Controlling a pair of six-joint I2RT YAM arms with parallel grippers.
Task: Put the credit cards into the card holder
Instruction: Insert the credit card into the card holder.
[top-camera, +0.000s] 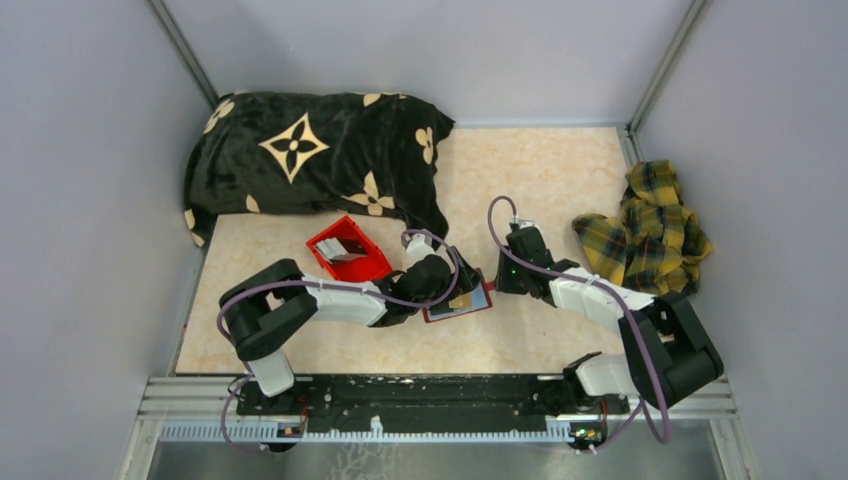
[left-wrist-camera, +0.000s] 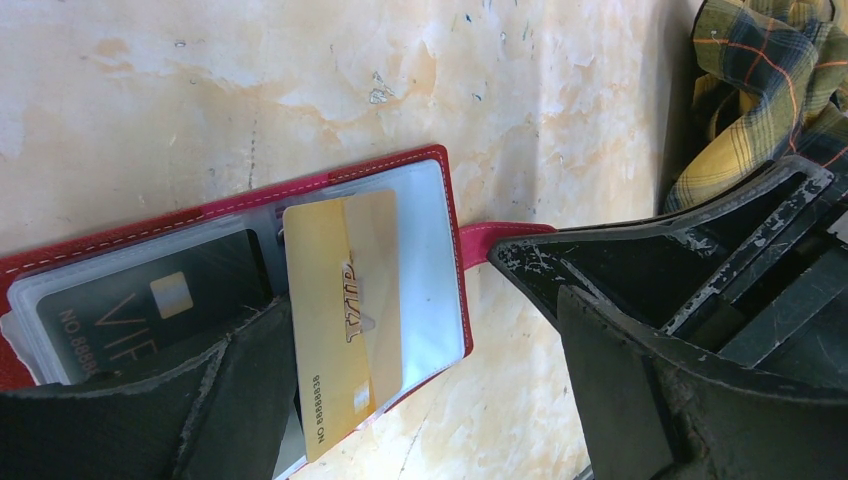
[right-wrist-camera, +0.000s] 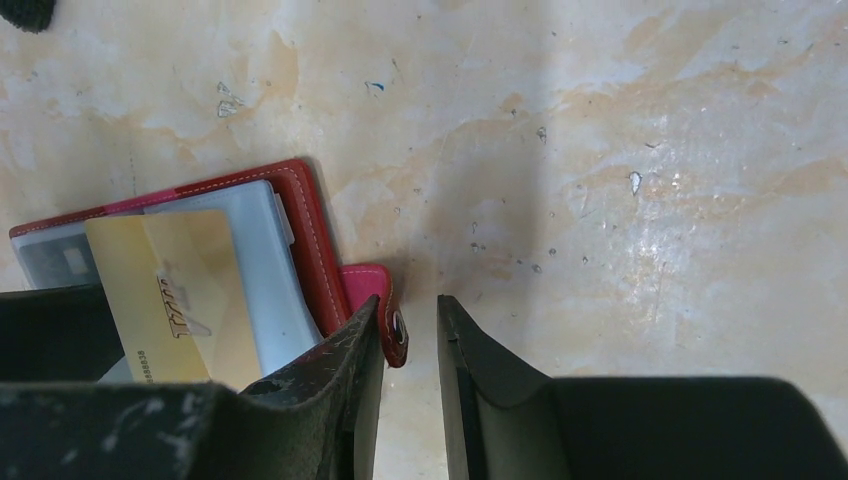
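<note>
One bin (top-camera: 372, 263) flanks card holder (left-wrist-camera: 430, 260); left gripper (top-camera: 437, 280) above.

Card holder (top-camera: 466, 303) lying open under left pincer (top-camera: 447, 283), just left of right pincer (top-camera: 503, 280); red bin (top-camera: 372, 266) left of left pincer.

From my console both arms look alike: the left arm (top-camera: 345, 300) and right arm (top-camera: 590, 293) have white shell links between bulky matte-black joint housings. Both are bolted to a black rail (top-camera: 420, 395) at 6 o'clock, with a purple cable (top-camera: 490, 218) looping along each. A small green light (top-camera: 511, 268) glows on the right wrist. The left gripper (left-wrist-camera: 390, 290) and right gripper (right-wrist-camera: 408, 318) carry black wedge-shaped fingers (left-wrist-camera: 640, 270), ribbed inside, with edges scuffed by pale scratches.
</note>
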